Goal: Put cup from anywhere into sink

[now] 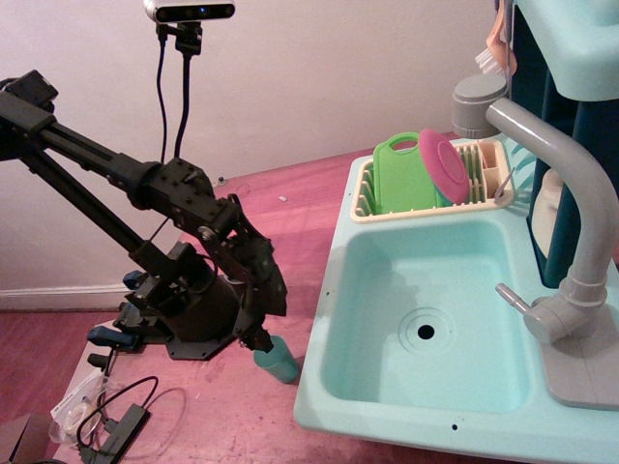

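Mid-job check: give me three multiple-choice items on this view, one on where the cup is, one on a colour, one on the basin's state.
1. Where is the cup?
A. in the sink
B. on the table left of the sink
C. in the dish rack

2. What colour is the plate in the dish rack?
A. pink
B. yellow
C. white

3. What is in the sink basin?
A. a plate
B. the cup
C. nothing but the drain hole

Answers:
1 B, the cup stands on the table beside the sink's left rim, under the gripper.
2 A, the round plate is pink, beside the green cutting board.
3 C, only the drain shows.
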Tool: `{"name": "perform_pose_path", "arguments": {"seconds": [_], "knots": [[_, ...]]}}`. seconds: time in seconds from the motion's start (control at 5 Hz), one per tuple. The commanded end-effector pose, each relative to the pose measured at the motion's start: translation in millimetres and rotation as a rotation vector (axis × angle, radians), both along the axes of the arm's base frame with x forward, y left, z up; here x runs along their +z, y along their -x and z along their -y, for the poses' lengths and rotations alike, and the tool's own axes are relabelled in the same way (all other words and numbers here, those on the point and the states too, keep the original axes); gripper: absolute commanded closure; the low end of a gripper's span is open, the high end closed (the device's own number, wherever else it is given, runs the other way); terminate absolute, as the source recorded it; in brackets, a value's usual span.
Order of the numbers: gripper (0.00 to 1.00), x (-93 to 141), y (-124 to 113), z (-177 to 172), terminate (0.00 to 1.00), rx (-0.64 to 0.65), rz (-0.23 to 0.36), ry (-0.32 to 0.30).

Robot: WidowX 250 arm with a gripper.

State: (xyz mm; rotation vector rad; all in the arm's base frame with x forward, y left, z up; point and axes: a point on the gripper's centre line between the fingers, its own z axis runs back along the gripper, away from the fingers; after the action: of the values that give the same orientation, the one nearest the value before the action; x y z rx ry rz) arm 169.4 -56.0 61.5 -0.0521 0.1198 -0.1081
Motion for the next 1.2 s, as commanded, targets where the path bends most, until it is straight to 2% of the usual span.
{"name": "perform_pose_path", "arguments": {"seconds": [0.0, 0.2, 0.4, 0.6, 1.0], "knots": [[0.0, -10, -4, -4, 0.0, -0.011, 0.011, 0.014], [0.0, -17, -3, 0, 0.0, -0.027, 0.007, 0.02], [1.0, -19, -10, 3, 0.0, -0.063, -0.015, -0.019], [1.0, -19, -20, 3, 0.0, -0.116, -0.037, -0.023], [1.0, -26, -34, 13, 0.0, -0.172, -0.041, -0.024]]}}
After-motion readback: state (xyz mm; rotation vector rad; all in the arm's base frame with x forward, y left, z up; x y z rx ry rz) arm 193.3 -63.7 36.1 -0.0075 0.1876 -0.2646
